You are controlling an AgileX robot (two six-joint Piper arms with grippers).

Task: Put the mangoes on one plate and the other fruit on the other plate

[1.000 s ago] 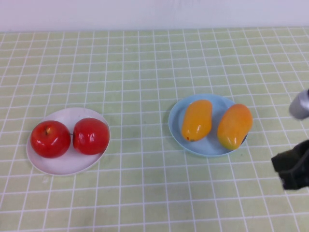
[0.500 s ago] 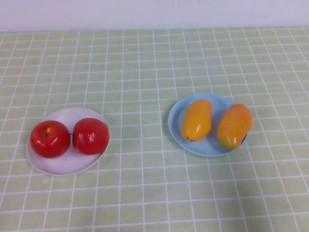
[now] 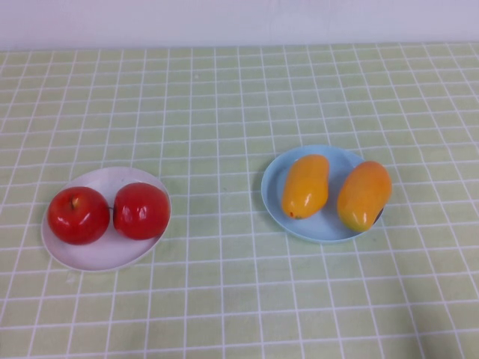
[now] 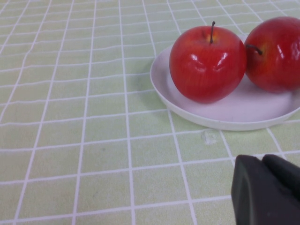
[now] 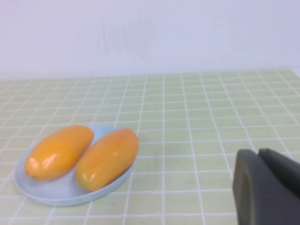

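Two mangoes (image 3: 304, 185) (image 3: 364, 194) lie on one blue plate (image 3: 275, 196). Two apples (image 3: 78, 215) (image 3: 141, 210) sit on one white plate (image 3: 101, 258). Each wrist view shows one tool: the left tool (image 4: 267, 192) and the right tool (image 5: 267, 192).

High view angled down over table, left wrist near apples (image 4: 207, 63), right wrist near mangoes (image 5: 107, 158)

The right hand (image 5: 267, 187) has left the high view, gone from beside the blue plate (image 3: 278, 200).

Both tools, left tool (image 4: 267, 192) and right tool (image 5: 267, 187), edge-cropped, absent from high view.
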